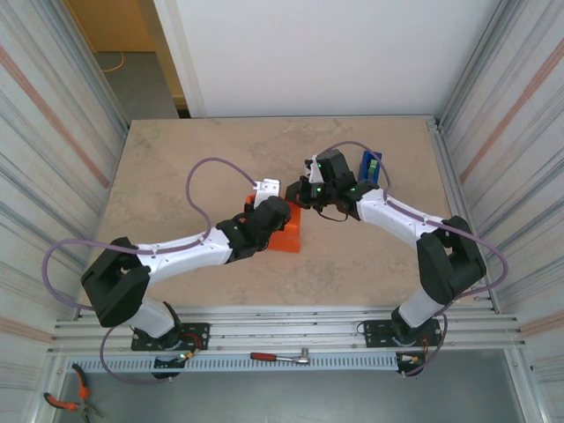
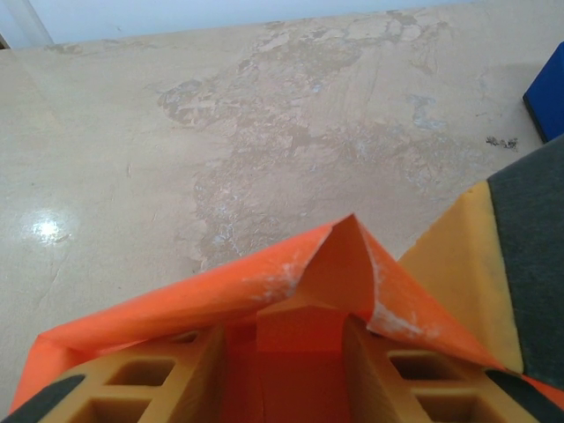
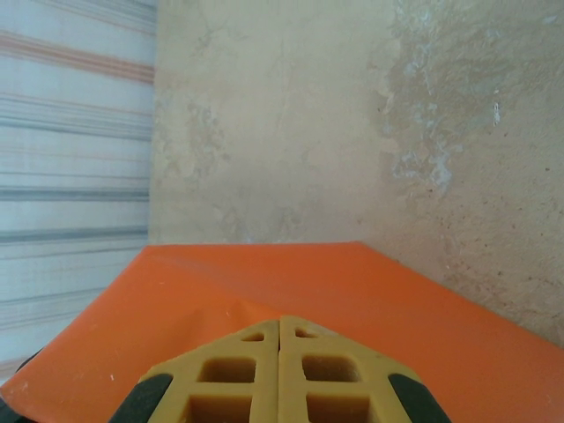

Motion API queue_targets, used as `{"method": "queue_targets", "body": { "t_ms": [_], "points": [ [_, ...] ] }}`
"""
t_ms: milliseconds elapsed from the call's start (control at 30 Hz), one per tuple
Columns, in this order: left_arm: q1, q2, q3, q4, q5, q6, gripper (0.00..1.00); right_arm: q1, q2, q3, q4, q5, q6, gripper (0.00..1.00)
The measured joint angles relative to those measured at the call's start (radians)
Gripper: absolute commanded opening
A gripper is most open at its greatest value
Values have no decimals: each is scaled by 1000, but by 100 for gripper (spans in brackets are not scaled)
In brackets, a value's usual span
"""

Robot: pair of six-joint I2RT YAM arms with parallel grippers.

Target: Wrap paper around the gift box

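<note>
Paper [image 2: 176,304] within half-open left pincer [image 2: 286,352], right pincer [image 3: 279,330] clenched shut beside it.

1 table [image 1: 176,167] — 2 arms, left arm [image 1: 181,254] and right arm [image 1: 401,214], 1 paper [image 1: 287,235], 1 blue dispenser [image 1: 371,165], 1 wrench [image 1: 280,356], 1 pliers [image 1: 66,403].

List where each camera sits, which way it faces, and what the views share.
Top external: fixed above and behind the bases, looking down on the table; left arm and right arm show, left gripper and right gripper at the paper.
Left wrist: on the left arm, looking low across the table toward the far wall; its own fingers show, the paper between them.
Right wrist: on the right arm, looking down at paper and table, toward a ribbed side wall; its shut fingers show.
Shared: the paper, in all three.
</note>
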Motion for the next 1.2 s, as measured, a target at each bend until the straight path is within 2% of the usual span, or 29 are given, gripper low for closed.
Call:
{"method": "queue_targets", "body": {
  "t_ms": [267,700,1033,1133,1200],
  "points": [
    [0,-4,0,-5,0,-1,37,10,-16,-21,28,30,16,0],
    [0,-4,-2,-3,-3,-17,36,29,-31,63,-196,79,14,0],
    [0,-10,-3,-5,0,-16,38,46,-38,63,-213,113,14,0],
    [4,-35,-2,-21,47,5,42,48,-48,49,-206,113,13,0],
    [28,-73,-2,-53,132,27,44,51,-63,34,-200,108,13,0]
  ]
}}
